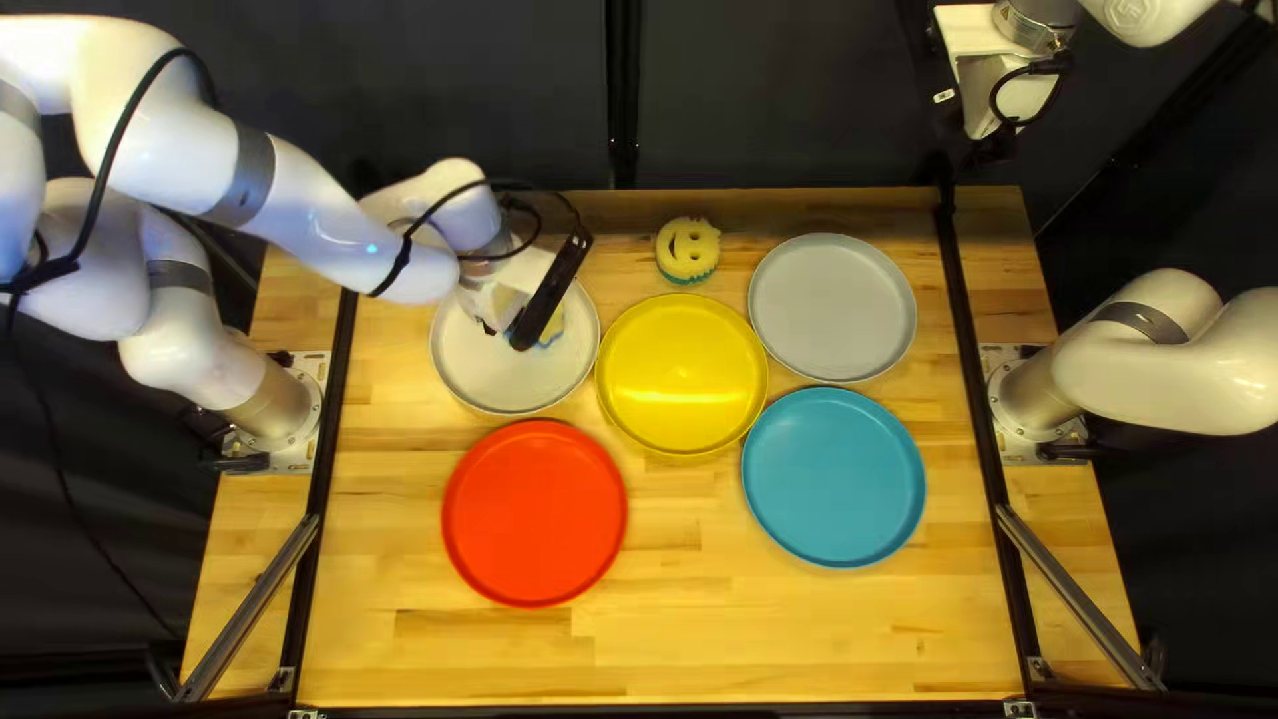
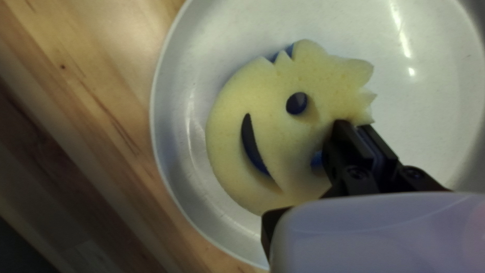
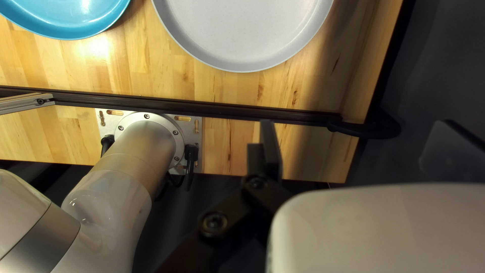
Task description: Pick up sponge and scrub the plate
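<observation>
My table [image 1: 799, 639] brightly lit, glare streaking the yellow plate [image 1: 682, 366], soft shadow beside the gray plate [image 3: 242, 33]

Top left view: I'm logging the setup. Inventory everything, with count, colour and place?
White plate: 1, white, back left
Yellow plate: 1, yellow, centre
Grey plate: 1, grey, back right
Red plate: 1, red, front left
Blue plate: 1, blue, front right
Smiley sponge: 1, yellow/blue, on white plate
Second smiley sponge: 1, yellow/green, beyond yellow plate
Wooden table: 1, tan, under plates
Rails: 2, black, table sides
Bars: 2, silver, front corners
Curtain: 1, dark, behind table
Cables: several, black, on arms
Arms: 2, white, left and right
Left tool: 1, black, at smiley sponge
Right tool: 1, black, upper right
</observation>
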You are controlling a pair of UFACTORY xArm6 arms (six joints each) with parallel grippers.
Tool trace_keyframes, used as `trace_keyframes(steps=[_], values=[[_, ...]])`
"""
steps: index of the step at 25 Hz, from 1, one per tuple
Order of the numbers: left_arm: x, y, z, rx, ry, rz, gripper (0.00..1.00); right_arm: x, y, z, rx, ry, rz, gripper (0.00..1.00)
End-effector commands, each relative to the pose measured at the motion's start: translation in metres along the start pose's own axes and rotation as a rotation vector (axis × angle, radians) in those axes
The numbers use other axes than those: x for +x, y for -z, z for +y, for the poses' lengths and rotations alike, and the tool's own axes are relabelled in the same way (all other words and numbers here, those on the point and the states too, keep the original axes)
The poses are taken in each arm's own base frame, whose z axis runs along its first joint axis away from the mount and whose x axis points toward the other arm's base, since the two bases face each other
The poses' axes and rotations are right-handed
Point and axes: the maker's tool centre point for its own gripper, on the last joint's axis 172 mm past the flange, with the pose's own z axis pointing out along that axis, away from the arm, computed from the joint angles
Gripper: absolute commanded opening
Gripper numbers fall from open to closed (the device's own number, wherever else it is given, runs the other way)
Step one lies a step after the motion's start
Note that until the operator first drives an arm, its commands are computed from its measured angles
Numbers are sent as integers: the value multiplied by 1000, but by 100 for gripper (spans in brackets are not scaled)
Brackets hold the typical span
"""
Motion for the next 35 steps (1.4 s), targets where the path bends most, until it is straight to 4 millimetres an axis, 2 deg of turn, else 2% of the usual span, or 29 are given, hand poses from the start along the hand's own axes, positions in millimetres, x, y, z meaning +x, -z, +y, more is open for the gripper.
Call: trace_keyframes(steps=[1, 10, 13, 16, 19, 24, 30, 32, 35], values=[[4, -2, 16, -2, -4, -2, 0, 0, 0, 0, 0, 0, 0, 100], [16, -7, 74, 15, -20, -3, 0, 0, 0, 0, 0, 0, 0, 100], [19, -8, 89, 19, -22, -2, 0, 0, 0, 0, 0, 0, 0, 100], [16, -12, 93, 16, -23, -3, 0, 0, 0, 0, 0, 0, 0, 100], [10, -13, 90, 11, -20, -6, 0, 0, 0, 0, 0, 0, 0, 100], [-4, -4, 57, 8, -2, -9, 0, 0, 0, 0, 0, 0, 0, 100], [-4, 2, 16, 2, -1, -16, 0, 0, 0, 0, 0, 0, 0, 100], [-3, 3, 11, 0, -5, -17, 0, 0, 0, 0, 0, 0, 0, 100], [1, 2, 16, 0, -11, -18, 0, 0, 0, 0, 0, 0, 0, 100]])
